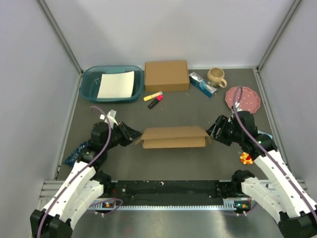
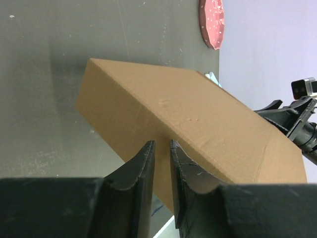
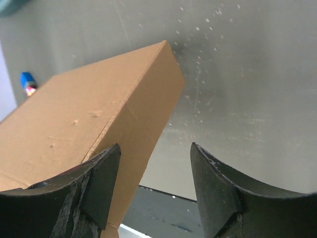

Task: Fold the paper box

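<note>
Brown cardboard, plain and unprinted: the paper box (image 1: 173, 137), held up long side across, above the middle of the counter (image 1: 173, 111), between the two arms. Looks light and fairly stiff in its panels, yet weak along the creases. Likely to slide on the smooth counter if pushed from one end only, and to dent or spring open if squeezed hard. Best taken at the short ends, one end effector to each, pinching a flap or the edge of a wall rather than pressing on the broad top. Already stands as a shallow rectangular shape, with the top panel closed over and smooth apart from a few small dimples, and a sharp fold along the long edge. Small flaps sticking out at both short ends in the overhead view, so probably close to finished, with those flaps perhaps not yet tucked. Left end effector (image 2: 161, 145) at the box's left end: fingertips (image 2: 147, 148) nearly together with only a slim gap, tips up against the lower edge of the box, cardboard caught between them. Right end effector (image 3: 155, 147) at the right end — spread wide, holding nothing, one finger just beside the box's corner.
</note>
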`<move>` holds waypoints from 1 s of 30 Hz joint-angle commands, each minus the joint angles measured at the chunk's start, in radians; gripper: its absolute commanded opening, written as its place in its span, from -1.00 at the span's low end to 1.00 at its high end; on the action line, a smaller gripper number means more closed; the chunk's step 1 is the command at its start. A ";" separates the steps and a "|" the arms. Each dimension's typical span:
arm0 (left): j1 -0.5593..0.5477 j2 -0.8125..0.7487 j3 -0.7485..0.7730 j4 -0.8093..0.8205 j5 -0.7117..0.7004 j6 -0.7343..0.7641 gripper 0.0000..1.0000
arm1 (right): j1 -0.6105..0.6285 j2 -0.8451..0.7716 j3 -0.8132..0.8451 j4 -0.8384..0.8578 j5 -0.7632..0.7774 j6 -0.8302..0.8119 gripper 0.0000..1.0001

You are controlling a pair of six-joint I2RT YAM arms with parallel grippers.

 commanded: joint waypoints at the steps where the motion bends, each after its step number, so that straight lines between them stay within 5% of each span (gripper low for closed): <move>1: -0.034 0.059 0.028 0.113 0.143 -0.028 -0.50 | 0.021 0.073 -0.016 0.045 -0.139 -0.012 0.26; 19: -0.032 0.316 0.089 0.248 0.140 -0.012 -0.48 | -0.013 0.298 0.084 0.097 -0.111 -0.113 0.30; 30: -0.032 0.213 0.140 0.140 0.148 -0.002 -0.45 | -0.013 0.220 0.116 0.064 -0.151 -0.089 0.30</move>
